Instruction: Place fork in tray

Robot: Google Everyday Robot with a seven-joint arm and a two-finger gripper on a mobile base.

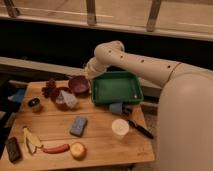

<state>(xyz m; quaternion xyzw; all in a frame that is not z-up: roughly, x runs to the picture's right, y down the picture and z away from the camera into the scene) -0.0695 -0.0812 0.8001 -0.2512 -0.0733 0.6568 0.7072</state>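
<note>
The green tray [116, 90] sits at the back right of the wooden table, and its inside looks bare. My gripper [88, 75] hangs at the end of the white arm, just over the tray's left rim and beside the rear dark-red bowl [79, 84]. The fork is hidden; I cannot make it out at the gripper, in the tray or on the table.
A second dark-red bowl [59, 93] holds a crumpled wrapper. A black-handled knife [138, 128], white cup [120, 128] and small blue object [116, 108] lie in front of the tray. A blue sponge [78, 126], banana peel [30, 140], sausage [55, 148] and round fruit [78, 150] lie nearer.
</note>
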